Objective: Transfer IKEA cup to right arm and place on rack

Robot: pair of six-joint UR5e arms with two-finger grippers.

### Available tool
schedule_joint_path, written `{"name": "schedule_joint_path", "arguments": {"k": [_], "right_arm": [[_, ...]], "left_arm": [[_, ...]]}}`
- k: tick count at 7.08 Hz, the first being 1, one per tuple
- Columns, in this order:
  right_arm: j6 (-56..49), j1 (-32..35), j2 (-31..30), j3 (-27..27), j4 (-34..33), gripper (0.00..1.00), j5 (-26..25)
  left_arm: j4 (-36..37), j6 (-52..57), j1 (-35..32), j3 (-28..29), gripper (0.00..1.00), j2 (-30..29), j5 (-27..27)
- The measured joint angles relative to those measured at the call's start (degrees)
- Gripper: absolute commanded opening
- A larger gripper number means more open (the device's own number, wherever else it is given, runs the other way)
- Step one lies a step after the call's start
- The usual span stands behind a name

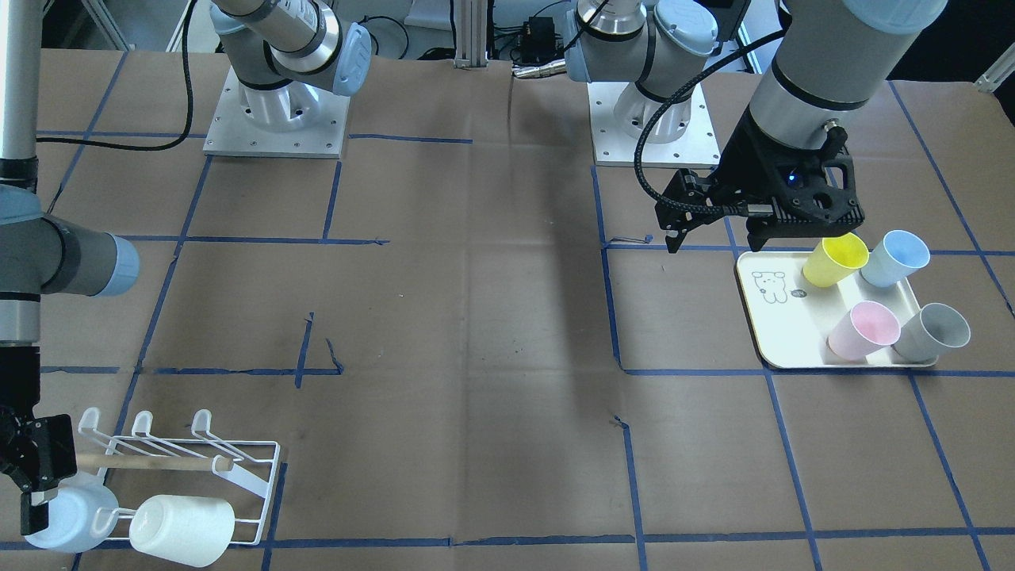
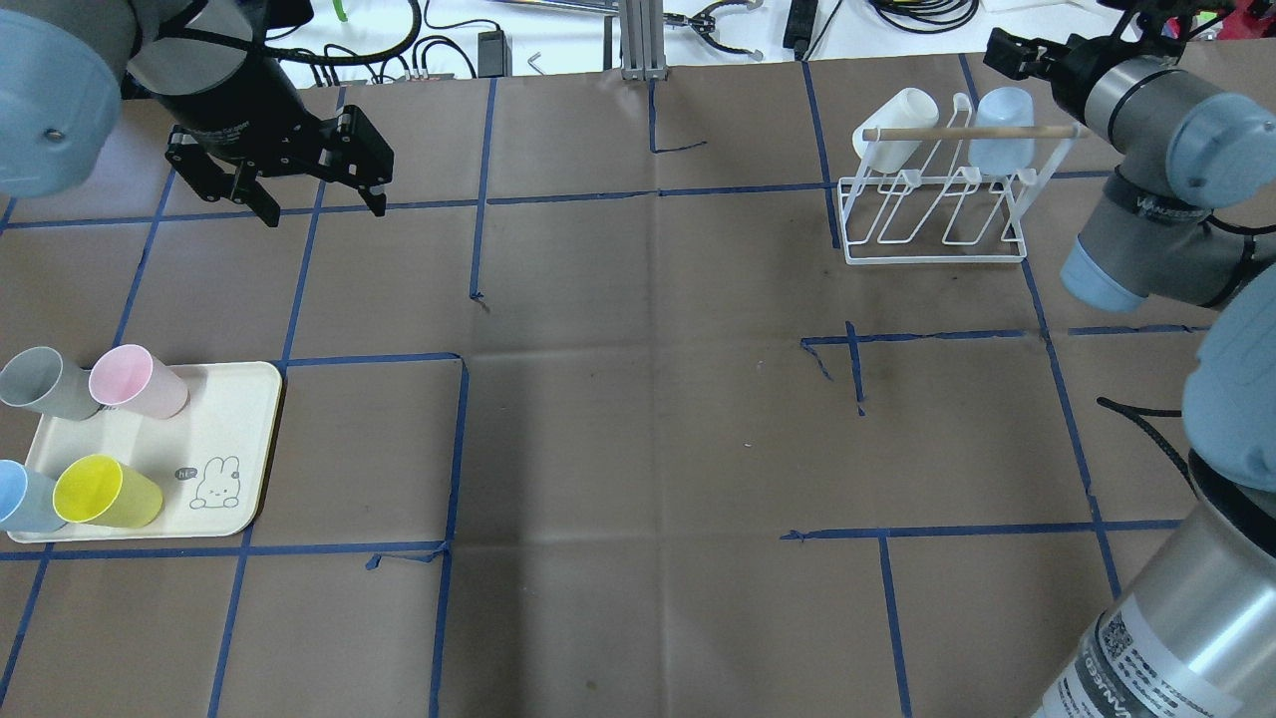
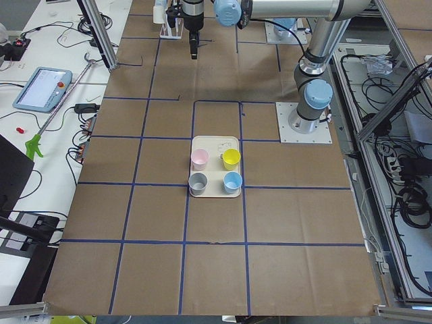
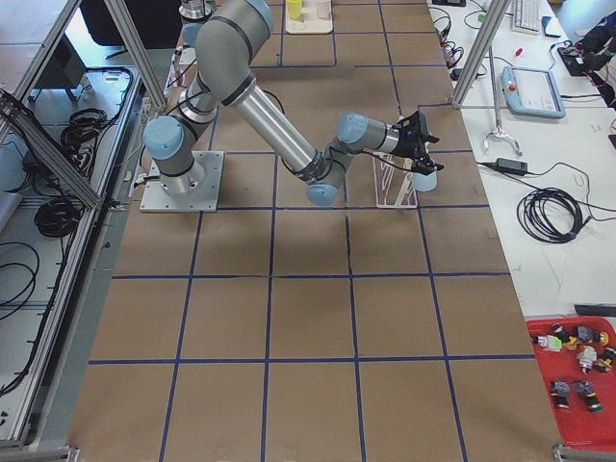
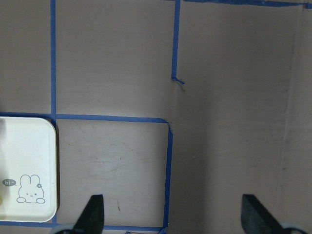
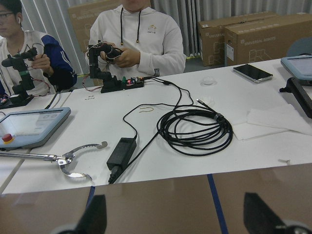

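Front: left end effector (image 1: 714,238) spread wide, empty, raised beside cream rectangular tray (image 1: 781,337).
Overhead: pale-blue plastic cup (image 2: 1000,125) hangs on white wire rack (image 2: 937,257) next to white plastic cup (image 2: 895,125); right end effector (image 2: 1009,50) just beyond it.
Right wrist: fingers (image 6: 95,217) wide apart, nothing between.

Pale-blue cup (image 2: 1000,110) sits tipped over an end prong of the rack (image 2: 937,261), in the far row, at the end nearest my right arm (image 2: 1146,110). Rack is white wire, standing flat on the table at my far right, with a wooden dowel (image 2: 927,132) across the top. My right gripper (image 6: 175,217) is just beside the cup, fingers spread wide with nothing between them. Can't tell if a finger touches the cup.
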Motion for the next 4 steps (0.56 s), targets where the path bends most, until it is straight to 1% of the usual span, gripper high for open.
{"name": "schedule_joint_path", "arguments": {"k": [1, 2, 4], "right_arm": [[-0.19, 1.01, -2.60, -0.20, 6.19, 1.00, 0.00], [-0.48, 2.36, -6.22, -0.47, 14.09, 1.00, -0.72], [-0.66, 4.66, -15.46, -0.84, 33.35, 1.00, -4.49]], "left_arm": [[0.00, 0.00, -0.02, 0.00, 0.99, -0.02, 0.00], [0.00, 0.00, -0.02, 0.00, 0.99, -0.04, 0.00], [0.00, 0.00, -0.02, 0.00, 0.99, -0.03, 0.00]]}}
